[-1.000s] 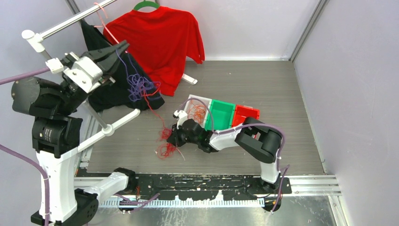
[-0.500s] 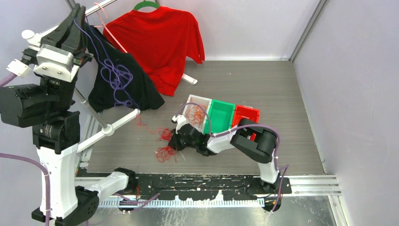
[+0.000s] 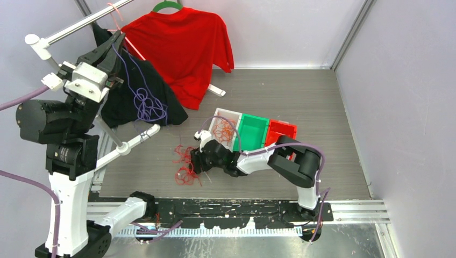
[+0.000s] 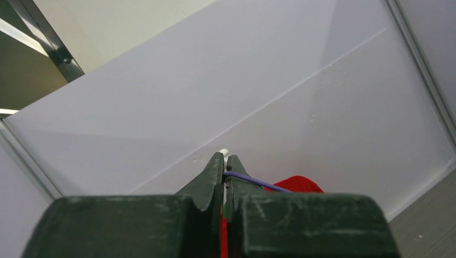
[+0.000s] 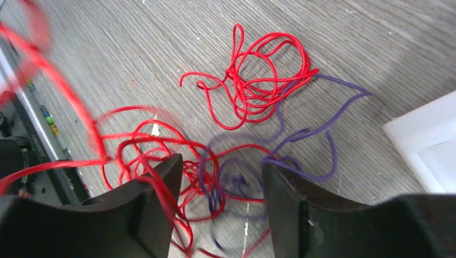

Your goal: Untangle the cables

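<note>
My left gripper (image 3: 118, 38) is raised at the far left and shut on a purple cable (image 3: 146, 105), which hangs from it as a loopy clump in front of a black garment. The left wrist view shows the jaws (image 4: 224, 162) pinched together, with the purple strand (image 4: 257, 183) leaving to the right. Red cables (image 3: 185, 163) lie in loose loops on the floor. My right gripper (image 3: 197, 160) sits low right beside them, open. In the right wrist view its fingers (image 5: 220, 172) straddle red loops (image 5: 253, 80) and a loose purple strand (image 5: 317, 129), gripping none.
Behind the right arm stand three joined bins: a white one (image 3: 232, 114) holding orange wires, a green one (image 3: 253, 131) and a red one (image 3: 282, 131). A red shirt (image 3: 183, 48) and a black garment (image 3: 121, 105) hang on a rack (image 3: 80, 24). The rack's foot bar (image 3: 134, 141) lies on the floor.
The right gripper has opened and let go of the red cables. The purple clump has come away from the red cables, which now lie on the floor. The left gripper rose, then dropped slightly.
</note>
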Controlling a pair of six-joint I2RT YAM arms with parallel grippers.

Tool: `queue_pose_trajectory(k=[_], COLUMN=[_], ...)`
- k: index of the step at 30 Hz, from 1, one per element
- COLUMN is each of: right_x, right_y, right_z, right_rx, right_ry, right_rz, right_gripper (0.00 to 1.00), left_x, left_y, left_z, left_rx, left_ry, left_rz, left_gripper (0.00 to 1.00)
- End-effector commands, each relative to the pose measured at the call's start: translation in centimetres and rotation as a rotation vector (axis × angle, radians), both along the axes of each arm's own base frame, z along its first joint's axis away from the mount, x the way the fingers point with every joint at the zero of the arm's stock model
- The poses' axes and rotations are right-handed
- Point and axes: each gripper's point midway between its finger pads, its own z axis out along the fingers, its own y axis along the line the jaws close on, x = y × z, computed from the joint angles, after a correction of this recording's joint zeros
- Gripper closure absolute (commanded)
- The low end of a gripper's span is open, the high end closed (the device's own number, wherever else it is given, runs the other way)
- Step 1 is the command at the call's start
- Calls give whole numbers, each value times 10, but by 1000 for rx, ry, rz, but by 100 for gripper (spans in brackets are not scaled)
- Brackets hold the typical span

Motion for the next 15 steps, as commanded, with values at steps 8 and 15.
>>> queue_pose_trajectory(k=[8, 15], right_x=[-4, -11], right_y=[12, -19], right_z=[161, 251], right_rx=[227, 316], right_ry=[-189, -314], right_rz=[94, 105], right_gripper=[22, 16], left_x=[-10, -10], left_y=[-25, -33], left_z=[-36, -80], left_rx=[93, 188], left_ry=[86, 171], left_rz=[-142, -169], left_gripper=[100, 100])
